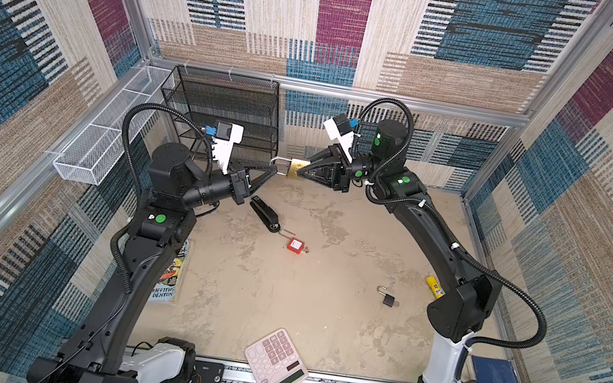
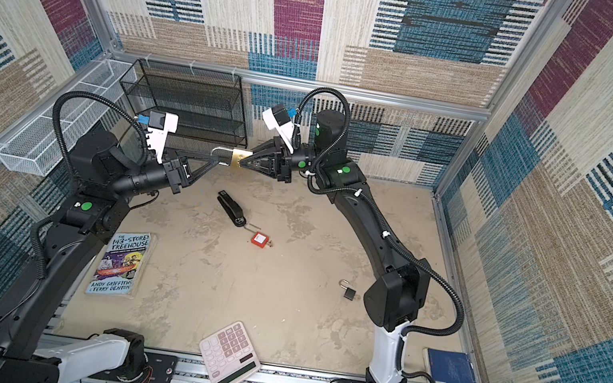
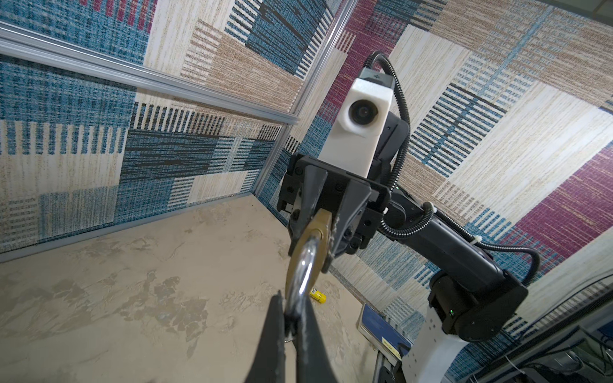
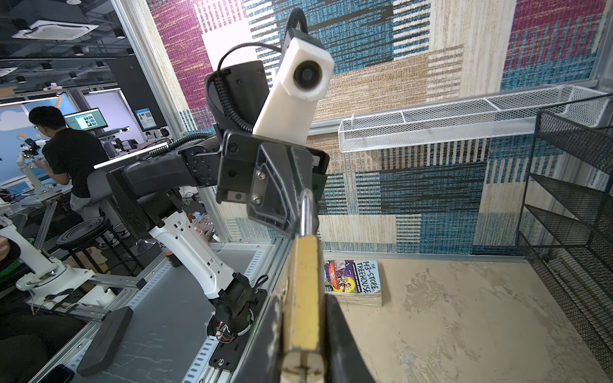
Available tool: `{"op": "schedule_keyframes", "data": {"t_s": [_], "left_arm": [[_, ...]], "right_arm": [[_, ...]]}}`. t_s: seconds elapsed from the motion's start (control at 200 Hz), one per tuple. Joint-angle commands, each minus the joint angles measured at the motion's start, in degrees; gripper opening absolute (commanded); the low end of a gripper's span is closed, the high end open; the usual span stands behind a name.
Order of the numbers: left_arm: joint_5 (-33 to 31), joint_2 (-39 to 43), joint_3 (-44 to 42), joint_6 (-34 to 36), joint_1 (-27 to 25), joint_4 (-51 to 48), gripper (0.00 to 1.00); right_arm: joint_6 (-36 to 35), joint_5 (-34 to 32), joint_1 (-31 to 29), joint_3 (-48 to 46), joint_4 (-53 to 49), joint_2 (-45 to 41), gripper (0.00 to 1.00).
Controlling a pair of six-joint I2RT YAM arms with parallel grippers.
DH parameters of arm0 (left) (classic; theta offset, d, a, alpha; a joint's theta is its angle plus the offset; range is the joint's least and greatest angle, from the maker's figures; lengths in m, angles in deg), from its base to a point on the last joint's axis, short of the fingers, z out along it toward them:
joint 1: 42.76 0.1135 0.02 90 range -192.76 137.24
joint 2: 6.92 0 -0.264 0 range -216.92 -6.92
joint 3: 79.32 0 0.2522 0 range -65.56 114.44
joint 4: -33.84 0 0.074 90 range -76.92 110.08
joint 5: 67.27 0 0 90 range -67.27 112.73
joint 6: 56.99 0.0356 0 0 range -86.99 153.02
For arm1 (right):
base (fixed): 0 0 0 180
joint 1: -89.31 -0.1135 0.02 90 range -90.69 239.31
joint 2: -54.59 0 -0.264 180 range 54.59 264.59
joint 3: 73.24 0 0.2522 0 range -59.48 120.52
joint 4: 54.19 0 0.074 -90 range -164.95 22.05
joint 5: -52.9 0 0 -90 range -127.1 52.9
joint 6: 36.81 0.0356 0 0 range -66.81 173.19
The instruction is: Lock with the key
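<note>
A brass padlock (image 1: 297, 168) is being held in the air between the two arms, above the far part of the tabletop (image 1: 319, 308) and in front of a black mesh shelf rack (image 1: 221, 111). Its body is being gripped by the right gripper (image 1: 303, 171), with the jaws being pressed against its two broad faces. Its silver shackle (image 1: 278, 161) is being pointed toward the left arm and is being pinched by the left gripper (image 3: 292, 318), whose jaws are being closed tightly around the bend of the steel loop. Whether a key is sitting in the brass body cannot be told. On the tabletop below, a black stapler (image 1: 265, 215) is being left lying with a red padlock (image 1: 295, 244) just beside its near end. A small black padlock (image 1: 387, 297) and a yellow cylinder (image 1: 434, 286) are being left near the right arm, well apart from the red one. A pink calculator (image 1: 276, 364) is being rested at the near edge, partly over the rail. A paperback book (image 2: 120, 264) is being left lying flat beside the left arm.
</note>
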Motion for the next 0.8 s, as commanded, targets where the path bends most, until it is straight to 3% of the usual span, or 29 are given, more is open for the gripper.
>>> {"op": "schedule_keyframes", "data": {"t_s": [0.0,0.341,0.796], "left_arm": [[-0.14,-0.09,0.64,1.17,0.09,0.13,0.00],[-0.14,1.43,-0.52,4.38,-0.01,1.80,0.00],[0.64,0.60,-1.58,2.15,-1.22,4.93,0.00]], "right_arm": [[-0.02,2.79,-0.26,0.81,1.76,0.06,0.00],[4.61,6.67,-0.26,3.56,2.67,1.75,0.00],[7.81,2.31,-1.57,1.40,10.13,0.78,0.00]]}}
